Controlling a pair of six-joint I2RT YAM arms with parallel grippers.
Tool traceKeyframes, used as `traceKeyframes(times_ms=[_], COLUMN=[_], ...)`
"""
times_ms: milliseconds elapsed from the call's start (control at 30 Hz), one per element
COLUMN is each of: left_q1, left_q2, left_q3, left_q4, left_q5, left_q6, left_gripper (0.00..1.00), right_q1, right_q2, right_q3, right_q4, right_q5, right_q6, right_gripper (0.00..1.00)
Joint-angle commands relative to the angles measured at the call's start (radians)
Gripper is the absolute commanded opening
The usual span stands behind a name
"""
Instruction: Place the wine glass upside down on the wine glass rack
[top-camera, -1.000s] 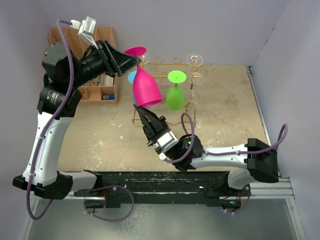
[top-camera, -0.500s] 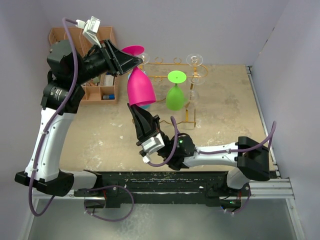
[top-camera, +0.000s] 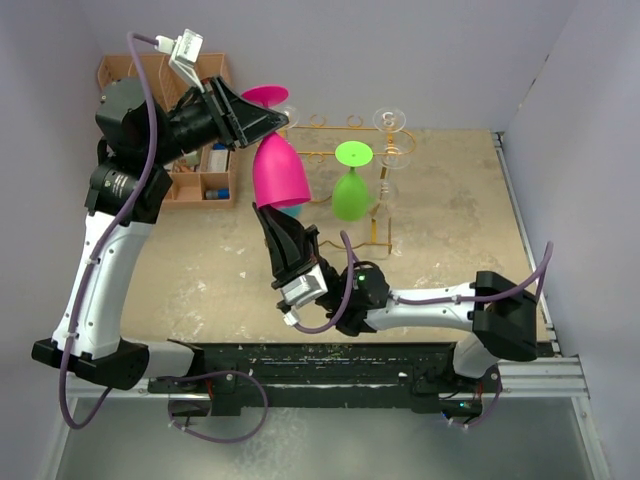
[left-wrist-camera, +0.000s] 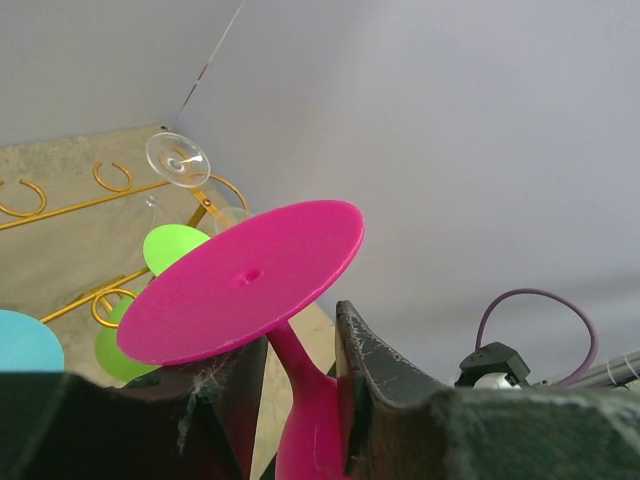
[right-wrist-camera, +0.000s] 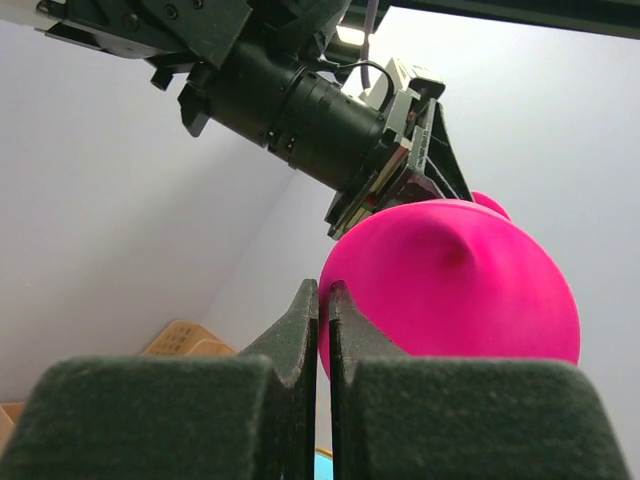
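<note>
**Item:** wine glass (top-camera: 277, 172), pink, inverted and tilted, held in the air at the left end of the wine glass rack (left-wrist-camera: 70, 209). The foot is uppermost, about level with the top rail. The bowl hangs toward the near side, over a blue glass (left-wrist-camera: 22, 345).

**Hold:** the stem is taken just under the foot by the left gripper (left-wrist-camera: 300, 325), its jaws narrowed to little more than stem width. A sliver of daylight is seen on one side, so the hold is judged loose. The right gripper (right-wrist-camera: 322, 292) is fully closed on the bowl's thin rim, which is pinched between its tips.

**Hazards:**
- The glass may slip or swing because of the loose hold.
- The stem could be twisted out of line by a push from the closed tips.
- The foot could be caught on the rail rather than guided into a slot, and the light wire rack shoved or tipped by the snag.
- The blue glass just below and the green glass (top-camera: 349, 195) just to the right could be knocked.

**Clearances:**
- The back wall (top-camera: 400, 60) stands close behind the rack, so little room is offered on the far side.
- The organiser (top-camera: 200, 185) lies near the left arm.
- Open table (top-camera: 450, 220) is found to the right of the rack and to its near left.
- The near middle is occupied by the right arm.
</note>
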Motion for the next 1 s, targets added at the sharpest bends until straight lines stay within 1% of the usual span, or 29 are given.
traceKeyframes(times_ms=[0,100,200,300,400,500,533,600,633,767,867,967], left_q1=[0.000,-0.001,-0.002,-0.003,-0.005,-0.007,-0.008,-0.008,-0.007,-0.008,-0.009,-0.009], left_q2=[0.010,0.018,0.024,0.031,0.033,0.033,0.034,0.034,0.034,0.034,0.030,0.028], left_q3=[0.045,0.062,0.078,0.098,0.106,0.106,0.108,0.115,0.119,0.132,0.128,0.126], left_q4=[0.030,0.023,0.018,0.007,0.006,0.006,0.007,0.008,0.011,0.014,0.020,0.024], left_q5=[0.018,0.001,-0.006,-0.012,-0.006,-0.003,-0.005,-0.006,-0.010,-0.023,-0.010,0.029], left_q6=[0.025,0.042,0.064,0.090,0.112,0.129,0.137,0.160,0.172,0.240,0.303,0.379], left_gripper=[0.36,0.29,0.16,0.10,0.01,0.00,0.00,0.00,0.00,0.00,0.00,0.00], right_q1=[0.006,0.005,0.006,0.005,0.004,0.004,0.004,0.004,0.004,0.005,0.005,0.005], right_q2=[0.030,0.053,0.071,0.087,0.098,0.103,0.101,0.087,0.076,0.005,-0.053,-0.108], right_q3=[0.052,0.069,0.082,0.090,0.096,0.097,0.093,0.074,0.060,-0.039,-0.109,-0.177], right_q4=[0.032,0.006,0.002,0.023,0.029,0.044,0.051,0.050,0.045,0.024,-0.010,-0.030], right_q5=[-0.086,-0.070,-0.072,-0.070,-0.059,-0.051,-0.047,-0.046,-0.047,-0.046,-0.031,0.003], right_q6=[0.005,0.002,-0.014,-0.004,0.000,0.012,0.015,0.029,0.040,0.115,0.137,0.156], right_gripper=[0.00,0.00,0.00,0.00,0.00,0.00,0.02,0.21,0.26,0.52,0.60,0.63])
